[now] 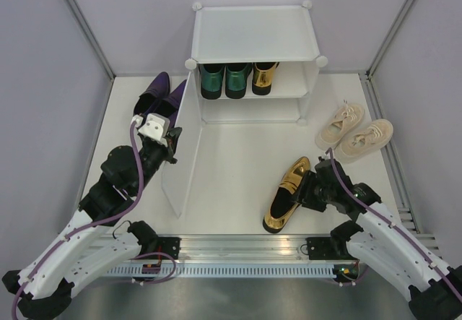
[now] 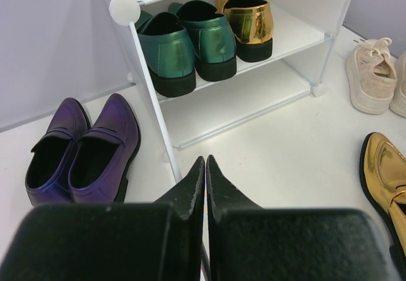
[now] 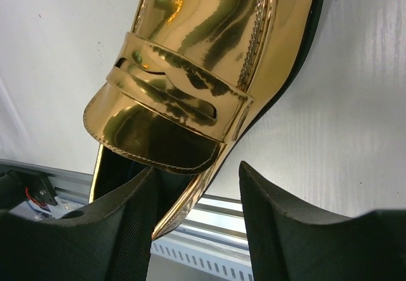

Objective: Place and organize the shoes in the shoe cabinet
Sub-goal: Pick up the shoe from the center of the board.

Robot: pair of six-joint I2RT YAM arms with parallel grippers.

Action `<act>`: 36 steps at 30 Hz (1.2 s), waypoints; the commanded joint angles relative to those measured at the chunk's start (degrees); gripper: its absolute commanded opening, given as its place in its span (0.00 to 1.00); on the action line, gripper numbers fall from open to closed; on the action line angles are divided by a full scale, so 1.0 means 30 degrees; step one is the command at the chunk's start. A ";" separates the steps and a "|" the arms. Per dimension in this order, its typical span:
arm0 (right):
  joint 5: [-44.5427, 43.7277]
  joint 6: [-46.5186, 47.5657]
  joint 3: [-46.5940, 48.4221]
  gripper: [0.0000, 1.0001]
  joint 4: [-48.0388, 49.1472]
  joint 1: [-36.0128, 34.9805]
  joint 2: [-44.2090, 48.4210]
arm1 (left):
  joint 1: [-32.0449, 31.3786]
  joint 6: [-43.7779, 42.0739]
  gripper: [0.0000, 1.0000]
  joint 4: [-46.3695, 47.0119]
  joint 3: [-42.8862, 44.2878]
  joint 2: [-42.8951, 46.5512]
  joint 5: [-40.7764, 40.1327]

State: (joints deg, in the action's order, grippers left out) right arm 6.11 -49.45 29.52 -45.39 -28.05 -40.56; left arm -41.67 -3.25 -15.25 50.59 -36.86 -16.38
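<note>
The white shoe cabinet [image 1: 253, 35] stands at the back, its frosted door panel [image 1: 184, 154] swung open toward me. The upper shelf holds the green loafers [image 1: 224, 80] and one gold loafer [image 1: 264, 78]. My left gripper [image 1: 173, 143] is shut on nothing, fingertips together [image 2: 205, 162]. The other gold loafer [image 1: 289, 193] lies on the table. My right gripper [image 1: 309, 188] is open just behind its strap: one finger inside the shoe's opening, the other outside its side wall. The gold loafer [image 3: 190, 59] fills the right wrist view.
The purple pointed shoes [image 1: 155, 96] sit left of the cabinet, behind the door, also in the left wrist view [image 2: 82, 148]. The beige sneakers [image 1: 354, 133] lie right of the cabinet. The lower shelf shows nothing on it. A metal rail [image 1: 238, 248] runs along the near edge.
</note>
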 commanded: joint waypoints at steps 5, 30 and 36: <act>-0.0220 -0.0010 -0.1519 0.53 0.1562 -0.0404 -0.0865 | -0.0202 -0.0178 0.02 -0.2565 -0.0749 -0.0486 0.0246; -0.1597 0.9803 0.9377 0.05 0.4198 -0.1049 -1.2842 | -0.0553 -0.0266 0.02 -0.2535 -0.0837 -0.0427 -0.0164; -0.1158 1.0887 0.9994 0.24 0.4610 -0.1049 -1.4605 | -0.0699 -0.0295 0.02 -0.2564 -0.0896 -0.0486 -0.0311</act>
State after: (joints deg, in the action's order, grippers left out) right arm 1.61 -19.64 56.31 -35.05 -30.98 -83.88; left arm -43.16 -3.25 -15.27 50.43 -37.04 -16.56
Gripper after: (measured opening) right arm 0.226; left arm 0.025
